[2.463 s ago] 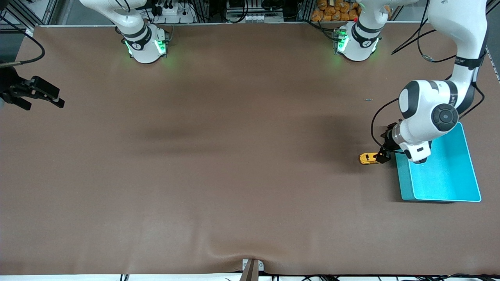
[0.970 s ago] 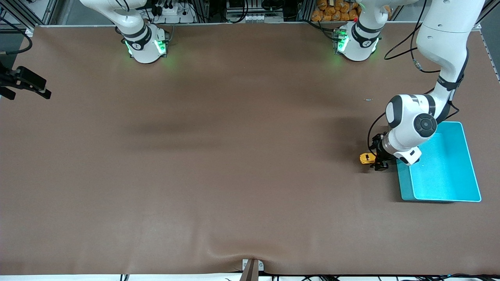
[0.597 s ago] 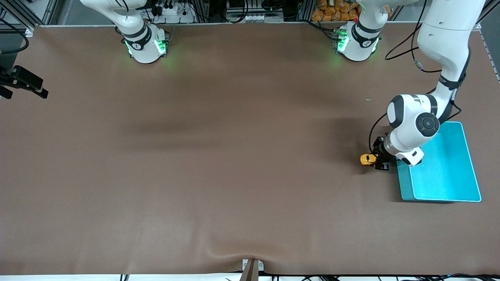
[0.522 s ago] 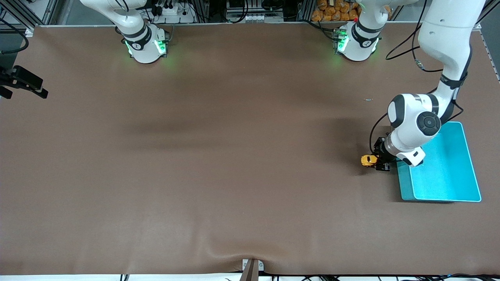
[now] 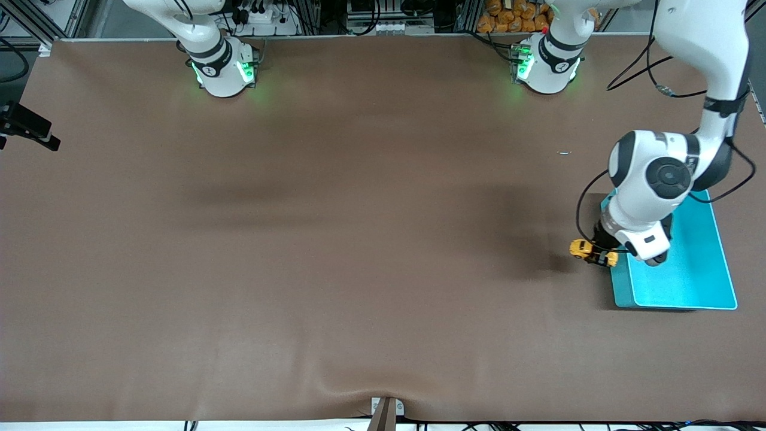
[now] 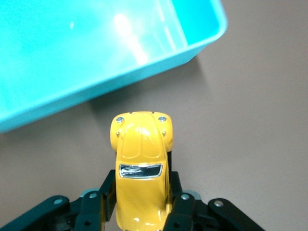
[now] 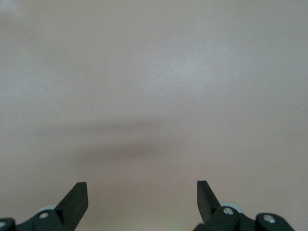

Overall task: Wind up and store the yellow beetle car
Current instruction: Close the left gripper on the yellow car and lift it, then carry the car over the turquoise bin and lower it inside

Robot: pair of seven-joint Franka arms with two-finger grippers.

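1. The left gripper [image 5: 595, 256] pinches the yellow beetle car [image 5: 583, 249], lifted over the brown table [image 5: 359, 239] — just beside the teal bin's [image 5: 706, 287] rim.
2. The right gripper [image 7: 142, 199] waits at the table's edge, fingers spread — bare mat below.

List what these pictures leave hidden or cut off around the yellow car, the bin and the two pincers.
- Yellow beetle car: rear cut off by left wrist view's edge; wheels hidden.
- Teal bin: partly covered by the left arm in front view.
- Right pincer: only fingertips show in its wrist view.
- Left pincer: tiny in front view.
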